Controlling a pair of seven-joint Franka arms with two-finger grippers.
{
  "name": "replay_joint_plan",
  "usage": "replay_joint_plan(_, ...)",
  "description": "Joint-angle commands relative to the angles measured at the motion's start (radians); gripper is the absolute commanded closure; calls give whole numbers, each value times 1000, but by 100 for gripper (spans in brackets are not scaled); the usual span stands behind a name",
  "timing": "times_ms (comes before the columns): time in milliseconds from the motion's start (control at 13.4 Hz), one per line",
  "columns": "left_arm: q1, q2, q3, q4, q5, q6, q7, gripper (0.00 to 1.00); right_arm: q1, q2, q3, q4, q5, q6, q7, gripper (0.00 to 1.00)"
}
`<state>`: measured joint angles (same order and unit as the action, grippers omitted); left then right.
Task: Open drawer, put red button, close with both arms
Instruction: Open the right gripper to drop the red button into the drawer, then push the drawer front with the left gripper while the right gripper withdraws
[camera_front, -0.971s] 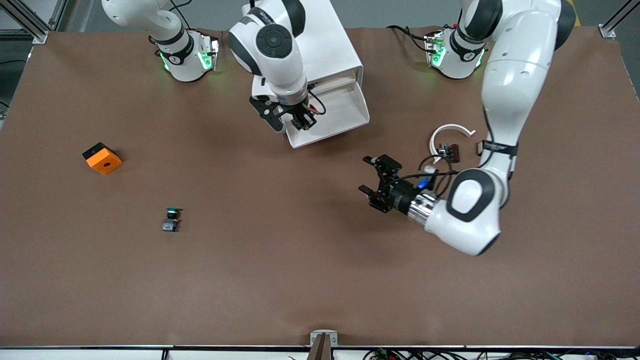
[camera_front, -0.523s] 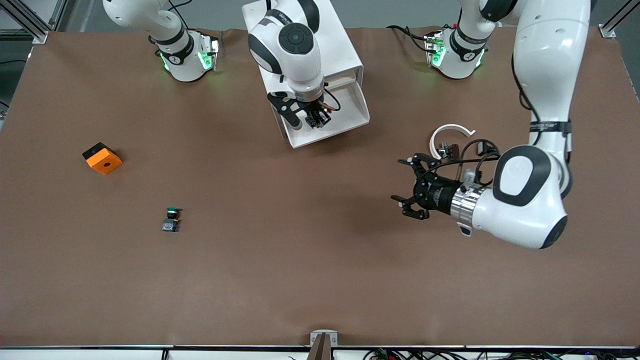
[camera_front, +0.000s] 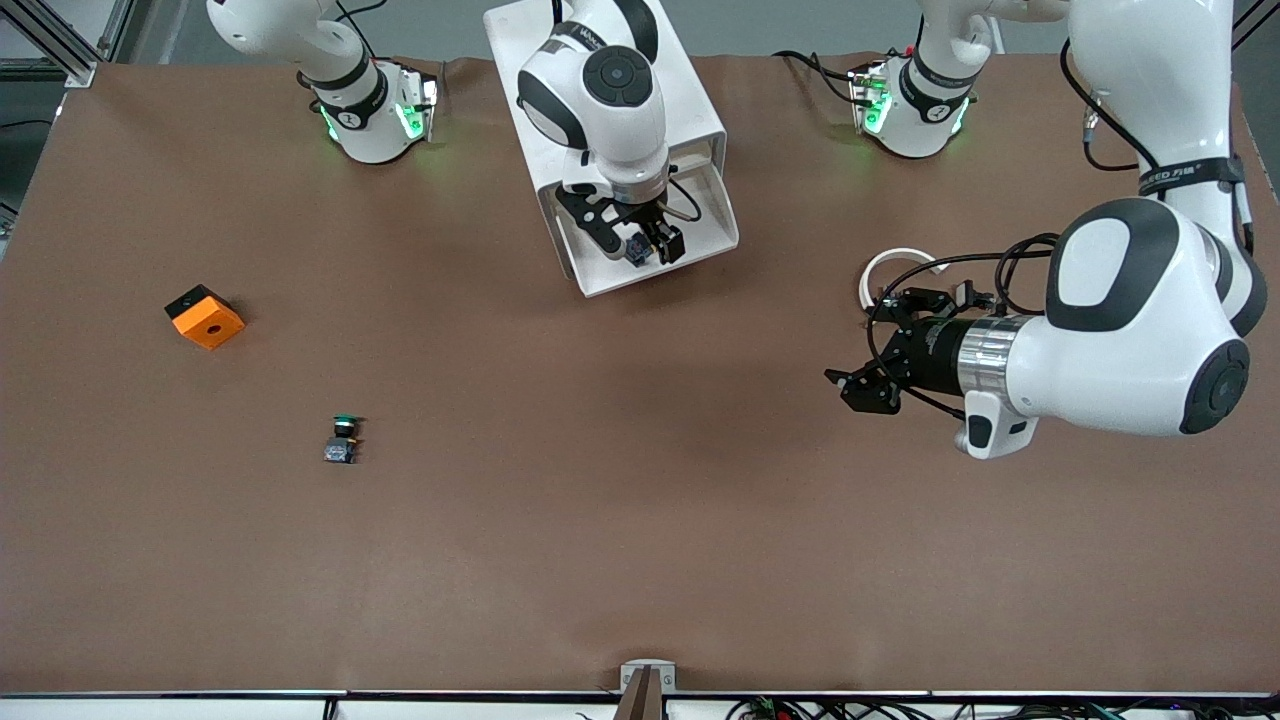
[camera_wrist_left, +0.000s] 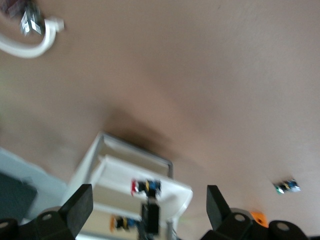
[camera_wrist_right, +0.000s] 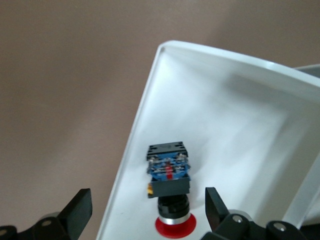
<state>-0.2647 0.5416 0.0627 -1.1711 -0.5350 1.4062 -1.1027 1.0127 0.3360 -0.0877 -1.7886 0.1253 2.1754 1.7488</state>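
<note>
Even overhead light from my front view, soft shadows on the table (camera_front: 600, 520). Left wrist view motion-blurred. Right wrist view sharper, mild glare inside the drawer (camera_wrist_right: 235, 125).

Left wrist view: left gripper (camera_wrist_left: 149, 205) hangs over the brown table (camera_wrist_left: 210, 90), fingers (camera_wrist_left: 77, 207) spread wide, nothing between them. White cabinet (camera_wrist_left: 95, 167) with the drawer (camera_wrist_left: 172, 192) pulled out; the red button (camera_wrist_left: 145, 187) lies in the tray. White curved piece (camera_wrist_left: 30, 47) on the table, well apart. Green-capped button (camera_wrist_left: 286, 187) and orange cube (camera_wrist_left: 258, 217) near each other.
</note>
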Motion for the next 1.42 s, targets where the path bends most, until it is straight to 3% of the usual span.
replay_joint_plan(0, -37, -37, -32, -32, 156, 49, 86, 0, -54, 9, -4, 61, -35, -64, -79, 0)
replay_joint_plan(373, -50, -45, -178, -111, 380, 287, 202, 0, -265, -26, -4, 142, -36, -274, -464, 0)
replay_joint_plan(598, -94, -66, -236, -255, 438, 460, 184, 0, -457, -52, -6, 173, -38, -350, -789, 0)
replay_joint_plan(896, -160, -144, -241, -516, 443, 709, 144, 0, -734, -66, -6, 173, -68, -365, -1275, 0)
replay_joint_plan(1046, -197, -135, -242, -541, 448, 718, 91, 0, -850, -66, -6, 172, -118, -364, -1513, 0)
replay_joint_plan(1344, -274, -132, -250, -620, 523, 801, 7, 0, -1034, -57, -4, 173, -128, -329, -1830, 0)
